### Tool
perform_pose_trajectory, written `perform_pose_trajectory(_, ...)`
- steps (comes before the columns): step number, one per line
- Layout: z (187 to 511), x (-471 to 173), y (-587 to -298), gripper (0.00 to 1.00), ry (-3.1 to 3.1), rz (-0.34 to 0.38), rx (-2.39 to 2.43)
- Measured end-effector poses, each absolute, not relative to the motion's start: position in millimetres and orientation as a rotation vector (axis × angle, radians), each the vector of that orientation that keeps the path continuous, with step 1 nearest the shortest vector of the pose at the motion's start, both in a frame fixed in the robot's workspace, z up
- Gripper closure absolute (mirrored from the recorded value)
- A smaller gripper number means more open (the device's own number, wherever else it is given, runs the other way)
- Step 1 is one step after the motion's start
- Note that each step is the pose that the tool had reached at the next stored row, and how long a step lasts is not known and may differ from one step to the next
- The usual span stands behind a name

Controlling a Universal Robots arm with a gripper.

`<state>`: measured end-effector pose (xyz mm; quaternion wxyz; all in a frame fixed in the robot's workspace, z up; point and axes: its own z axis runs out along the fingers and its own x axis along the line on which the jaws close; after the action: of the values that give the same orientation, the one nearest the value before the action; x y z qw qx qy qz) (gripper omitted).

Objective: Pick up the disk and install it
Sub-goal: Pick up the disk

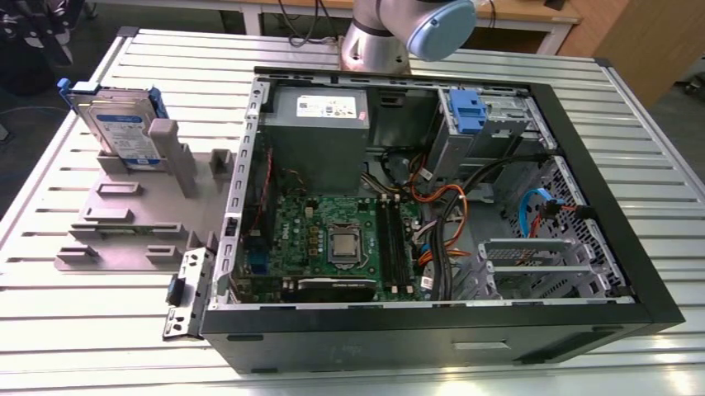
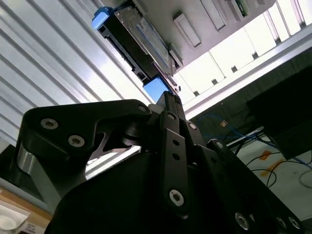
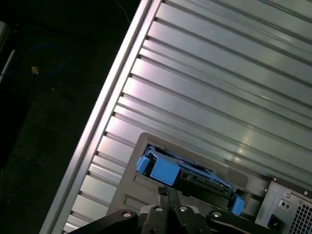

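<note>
The disk [image 1: 119,128], a silver drive with a white-and-blue label in a blue carrier, stands tilted on edge in a grey holder [image 1: 121,214] at the exterior view's left. Both wrist views look down on the disk [image 2: 139,34] [image 3: 195,178] from some way off. My gripper [image 2: 168,97] [image 3: 164,191] hangs apart from it, the black fingers pressed together with nothing between them. In the first wrist view the fingertips point toward the carrier's blue end tab.
The open black computer case [image 1: 617,272] lies beside the holder, with the motherboard, cables, a grey power supply [image 1: 319,124] and a metal drive bay carrying a blue bracket [image 1: 467,111]. The arm's lower joint [image 1: 402,33] rises behind the case. The ribbed metal table [image 1: 66,330] ends near the holder.
</note>
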<state>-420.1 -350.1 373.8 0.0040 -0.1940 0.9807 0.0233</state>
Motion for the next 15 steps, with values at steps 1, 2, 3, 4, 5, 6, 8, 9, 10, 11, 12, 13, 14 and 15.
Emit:
perform_pose_trajectory(1,373.8,-420.1,-350.1,0.89,3.070,0.073,-0.623)
perform_pose_trajectory(2,373.8,-420.1,-350.1,0.89,3.068,0.073,-0.638)
perform_pose_trajectory(3,373.8,-420.1,-350.1,0.89,3.065,0.073,-0.652)
perform_pose_trajectory(4,373.8,-420.1,-350.1,0.89,3.062,0.073,-0.667)
perform_pose_trajectory(5,373.8,-420.1,-350.1,0.89,3.059,0.073,-0.682)
perform_pose_trajectory(6,373.8,-420.1,-350.1,0.89,3.056,0.074,-0.697)
perform_pose_trajectory(8,373.8,-420.1,-350.1,0.89,3.049,0.074,-0.726)
perform_pose_trajectory(9,373.8,-420.1,-350.1,0.89,3.046,0.074,-0.741)
perform_pose_trajectory(10,373.8,-420.1,-350.1,0.89,3.043,0.074,-0.755)
perform_pose_trajectory(11,373.8,-420.1,-350.1,0.89,3.039,0.074,-0.769)
perform_pose_trajectory(12,373.8,-420.1,-350.1,0.89,3.036,0.074,-0.783)
perform_pose_trajectory(13,373.8,-420.0,-350.1,0.89,3.033,0.074,-0.796)
perform_pose_trajectory(14,373.8,-420.1,-350.1,0.89,3.029,0.074,-0.811)
perform_pose_trajectory(15,373.8,-420.1,-350.1,0.89,3.026,0.074,-0.824)
